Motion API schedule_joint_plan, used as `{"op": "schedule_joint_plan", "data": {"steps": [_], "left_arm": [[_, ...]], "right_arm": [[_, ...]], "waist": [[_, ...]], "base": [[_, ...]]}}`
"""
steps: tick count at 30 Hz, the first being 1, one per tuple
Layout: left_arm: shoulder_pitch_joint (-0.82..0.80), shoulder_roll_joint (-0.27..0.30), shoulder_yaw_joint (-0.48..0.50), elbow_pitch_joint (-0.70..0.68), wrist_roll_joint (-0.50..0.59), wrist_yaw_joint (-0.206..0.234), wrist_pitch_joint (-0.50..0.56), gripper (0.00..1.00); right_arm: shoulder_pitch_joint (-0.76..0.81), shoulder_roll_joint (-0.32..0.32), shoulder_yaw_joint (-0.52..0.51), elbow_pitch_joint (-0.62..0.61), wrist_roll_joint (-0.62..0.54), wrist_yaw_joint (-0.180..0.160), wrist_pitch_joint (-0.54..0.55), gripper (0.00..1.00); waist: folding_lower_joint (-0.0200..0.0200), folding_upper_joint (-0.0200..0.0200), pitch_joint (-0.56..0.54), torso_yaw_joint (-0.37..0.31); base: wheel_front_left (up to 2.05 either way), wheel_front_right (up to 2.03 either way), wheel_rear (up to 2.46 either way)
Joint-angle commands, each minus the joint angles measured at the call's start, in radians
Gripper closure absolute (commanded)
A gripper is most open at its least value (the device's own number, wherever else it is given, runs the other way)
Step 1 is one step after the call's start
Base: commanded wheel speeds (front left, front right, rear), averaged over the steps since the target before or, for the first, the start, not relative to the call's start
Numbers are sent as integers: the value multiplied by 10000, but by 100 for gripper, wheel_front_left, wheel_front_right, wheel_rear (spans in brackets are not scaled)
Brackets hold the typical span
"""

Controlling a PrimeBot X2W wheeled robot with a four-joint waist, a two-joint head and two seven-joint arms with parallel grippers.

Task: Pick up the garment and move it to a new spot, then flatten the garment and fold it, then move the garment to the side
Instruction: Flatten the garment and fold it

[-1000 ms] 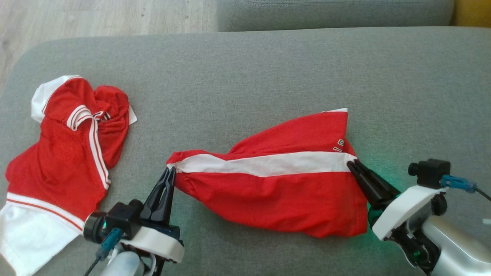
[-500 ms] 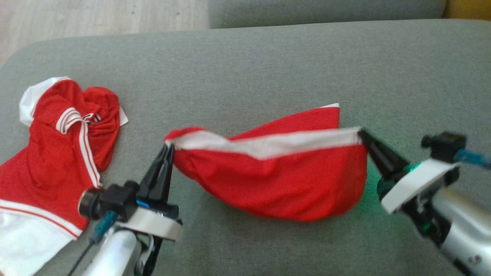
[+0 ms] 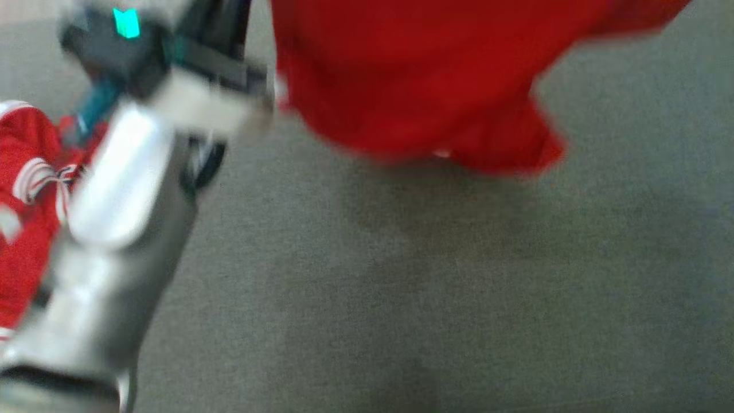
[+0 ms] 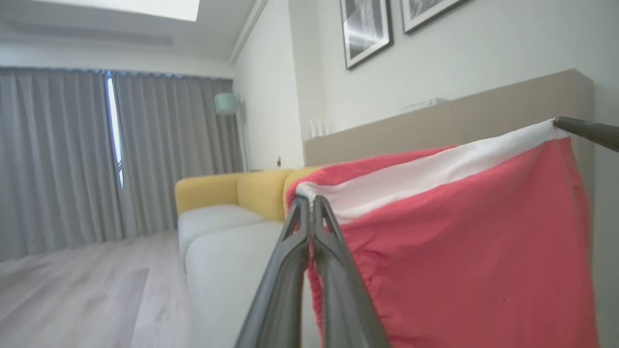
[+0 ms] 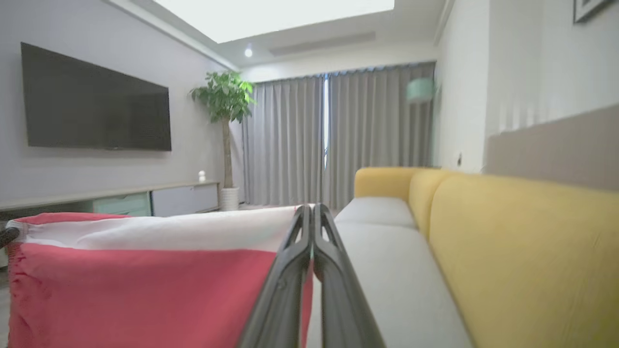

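The garment (image 3: 413, 74) is a pair of red shorts with a white waistband, hanging in the air above the grey cushion (image 3: 401, 287). In the left wrist view my left gripper (image 4: 309, 205) is shut on one end of the waistband, with the red cloth (image 4: 459, 251) draped to its right. My right gripper (image 5: 312, 210) is shut on the other end, the garment (image 5: 145, 290) stretched away to its left. The right gripper's tip (image 4: 561, 123) also shows at the band's far corner. My left forearm (image 3: 114, 229) is blurred in the head view.
A second red-and-white jersey (image 3: 23, 189) lies crumpled on the cushion at the left, beside my left forearm. A yellow sofa back (image 5: 508, 232) runs along the wall behind the grey seat (image 5: 387, 256). Wood floor (image 4: 72, 290) lies beyond the cushion's end.
Both grippers have lifted the garment off the cushion, stretched between them. The head view has shifted and blurred, so the cloth now hangs at its top.
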Motion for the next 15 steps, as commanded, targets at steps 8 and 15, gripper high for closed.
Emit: {"op": "schedule_joint_plan", "data": {"steps": [8,15], "left_arm": [[-3706,-768,430,839,458,-125,-437,100],[-2454,-1036,478,180,613,-196,-454,100]], "right_arm": [[-2241,-822,-1312,-121,-758,69,-106,100],[-1211,-769,-2155,-709,-647,69,-106,100]], "waist": [[-2,0,1105,-343],[-2,0,1128,-494]], "base": [[0,0,0],[0,0,0]]}}
